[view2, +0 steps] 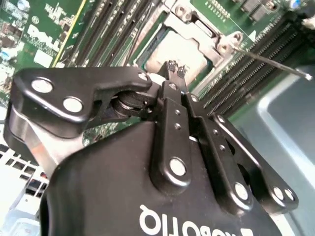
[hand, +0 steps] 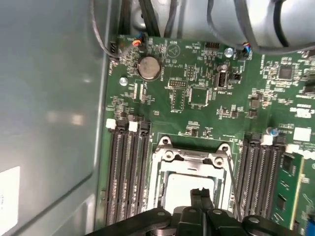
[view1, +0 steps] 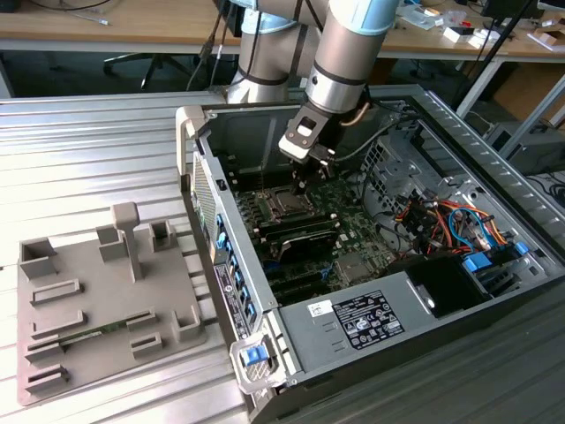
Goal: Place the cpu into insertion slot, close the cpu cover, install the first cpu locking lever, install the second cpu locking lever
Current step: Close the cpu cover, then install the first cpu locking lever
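The cpu [view2: 184, 56] lies flat in the insertion slot [view1: 287, 201] on the green board, its silvery face [hand: 184, 183] showing through the window of the cpu cover [hand: 189, 156]. The shiny cover frame [view2: 197, 30] lies down over the chip. My gripper [view1: 303, 183] hangs just above the socket with its black fingers shut together and nothing between them; its tips [view2: 175, 66] point at the chip's face [hand: 199, 191]. A thin wire locking lever [view2: 275, 64] stands out from one side of the socket [hand: 232, 182], its free end off the board.
Rows of black memory slots [hand: 125, 172] flank the socket on both sides. The grey case wall [hand: 49, 98] rises close by. Coloured cables [view1: 450, 221] fill the case's far end. A grey fixture tray [view1: 97, 300] lies outside the case at the exterior view's left.
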`<state>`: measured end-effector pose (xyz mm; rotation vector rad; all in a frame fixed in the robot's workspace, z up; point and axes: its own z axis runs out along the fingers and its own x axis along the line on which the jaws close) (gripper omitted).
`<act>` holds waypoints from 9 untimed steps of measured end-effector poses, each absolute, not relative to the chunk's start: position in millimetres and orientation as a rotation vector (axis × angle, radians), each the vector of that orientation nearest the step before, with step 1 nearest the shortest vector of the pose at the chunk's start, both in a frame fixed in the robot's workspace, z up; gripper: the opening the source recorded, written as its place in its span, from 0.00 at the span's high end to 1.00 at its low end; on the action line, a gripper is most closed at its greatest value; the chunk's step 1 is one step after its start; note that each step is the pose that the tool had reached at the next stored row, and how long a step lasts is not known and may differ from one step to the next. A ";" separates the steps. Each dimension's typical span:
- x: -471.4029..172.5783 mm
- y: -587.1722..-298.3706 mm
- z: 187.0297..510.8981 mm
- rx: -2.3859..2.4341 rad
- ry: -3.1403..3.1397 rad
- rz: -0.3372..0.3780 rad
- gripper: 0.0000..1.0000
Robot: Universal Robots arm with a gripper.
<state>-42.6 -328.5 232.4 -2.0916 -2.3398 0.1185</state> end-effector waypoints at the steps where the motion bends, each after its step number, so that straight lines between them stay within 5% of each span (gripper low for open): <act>1: -42.5 -328.5 238.1 -2.091 -2.339 0.116 0.89; 9: -42.5 -328.5 246.1 -2.088 -2.338 0.111 0.89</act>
